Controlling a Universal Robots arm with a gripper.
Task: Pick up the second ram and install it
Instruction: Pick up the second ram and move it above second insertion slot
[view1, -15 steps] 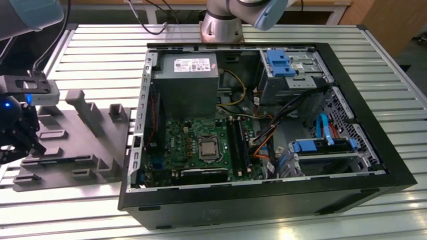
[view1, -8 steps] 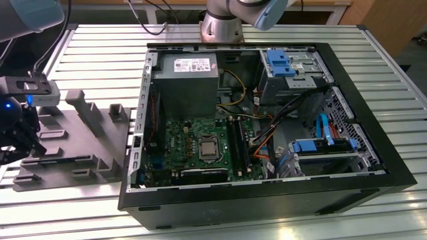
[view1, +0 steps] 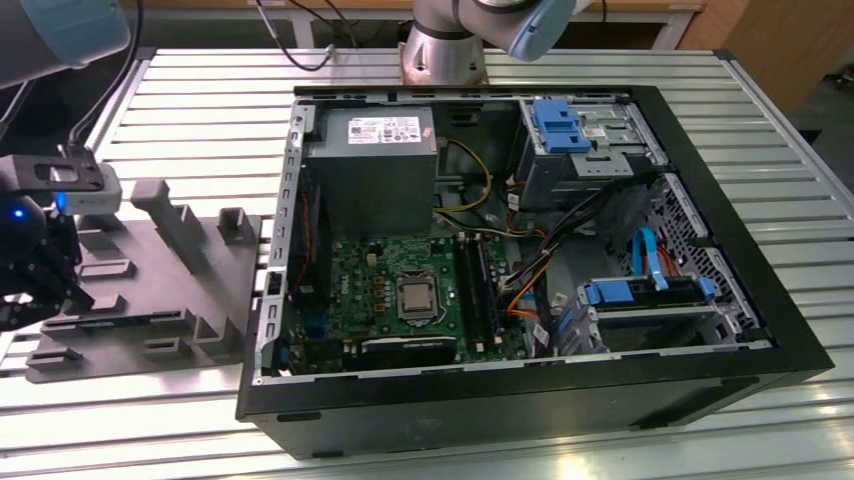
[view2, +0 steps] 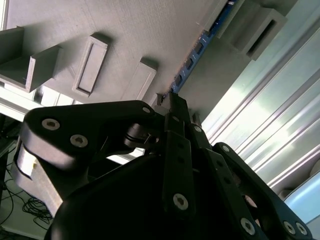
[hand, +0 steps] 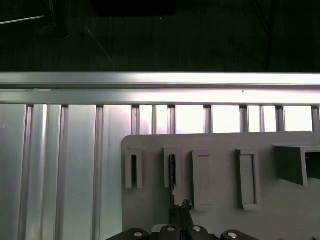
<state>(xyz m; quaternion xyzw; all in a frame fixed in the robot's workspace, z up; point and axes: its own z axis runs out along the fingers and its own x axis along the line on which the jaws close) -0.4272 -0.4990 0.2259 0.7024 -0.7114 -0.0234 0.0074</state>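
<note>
The second ram (view2: 196, 54) is a thin dark stick with small chips, standing on edge in a slot of the grey fixture tray (view2: 150, 30). In the first wrist view the second ram (hand: 172, 172) shows as a narrow dark strip in the tray (hand: 220, 210). My gripper (view2: 170, 99) has its black fingers closed together at the near end of the stick. In the exterior view my gripper (view1: 34, 295) hangs over the tray (view1: 160, 300) at the exterior view's left. The long black motherboard slots (view1: 477, 288) lie inside the open computer case (view1: 534, 390).
The tray carries several raised grey blocks (view1: 174, 215) and empty slots (hand: 247, 177). The case holds a power supply (view1: 374, 160), blue drive brackets (view1: 561, 125) and loose orange and yellow cables (view1: 527, 285). Everything sits on a ribbed metal table (view1: 200, 110); its edge rail (hand: 160, 80) runs beyond the tray.
</note>
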